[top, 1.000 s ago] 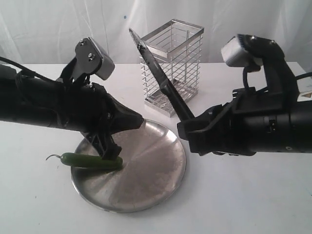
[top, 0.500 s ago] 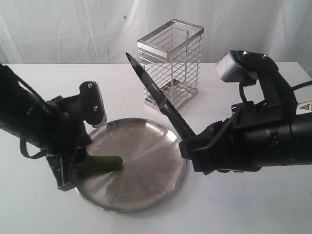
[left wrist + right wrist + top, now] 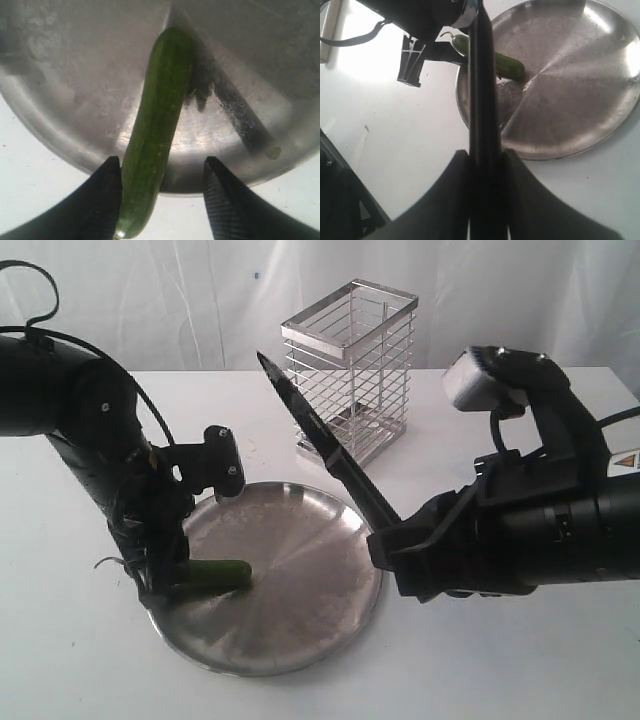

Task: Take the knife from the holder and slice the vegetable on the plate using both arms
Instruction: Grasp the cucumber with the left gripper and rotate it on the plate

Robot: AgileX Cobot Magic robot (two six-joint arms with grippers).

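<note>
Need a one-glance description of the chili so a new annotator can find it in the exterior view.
Find the large round steel plate in front of the wire holder. At its left edge, the left gripper straddles a finger-shaped vegetable that overhangs the rim. It is the only green thing; everything around it is black, silver or white.
</note>
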